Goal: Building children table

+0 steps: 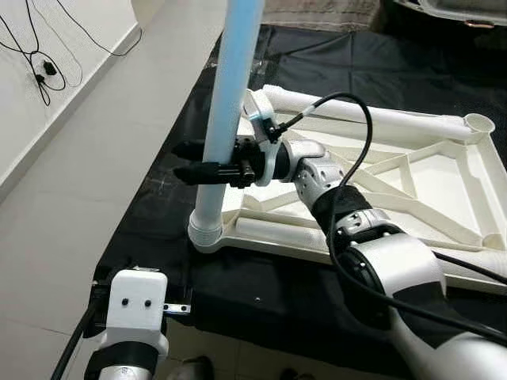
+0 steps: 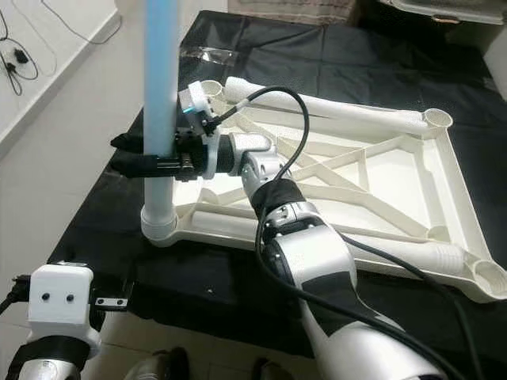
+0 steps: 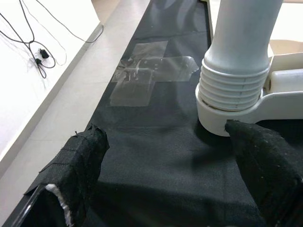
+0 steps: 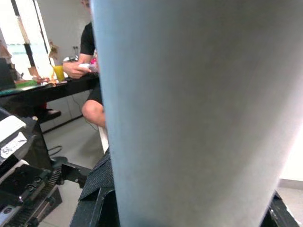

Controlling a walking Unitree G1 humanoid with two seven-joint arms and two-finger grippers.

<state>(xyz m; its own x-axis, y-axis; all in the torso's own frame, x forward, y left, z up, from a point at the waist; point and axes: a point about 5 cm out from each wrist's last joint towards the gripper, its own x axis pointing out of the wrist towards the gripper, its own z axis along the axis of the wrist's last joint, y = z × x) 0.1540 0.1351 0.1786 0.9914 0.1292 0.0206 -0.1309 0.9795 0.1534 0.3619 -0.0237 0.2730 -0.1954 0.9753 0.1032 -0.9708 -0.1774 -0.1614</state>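
Black cloth covers the table where the work lies, with pale tiles and a tangle of cables off at ten o'clock. On it rests the upturned white table top (image 2: 372,190), ribbed underneath, with a round socket at each corner. A pale blue leg (image 1: 230,103) stands upright in the socket (image 1: 207,233) at the corner nearest the robot's left, its ridged white collar seated at the rim.

The right gripper (image 1: 207,162) reaches across and clamps the leg low down, just above the collar — one black finger on each side, closed firmly on the tube. The left gripper (image 3: 165,165) hangs near the socket at six o'clock, fingers spread wide, holding nothing.

Hollow moulded plastic, by the look of it — light, stiff, smooth enough to slip under a twist. I'd judge the low grip sensible: close to the joint, so pushing or turning goes straight into the socket rather than levering the long tube sideways. The top itself looks light enough to skid; steadying its rim near that corner would help.
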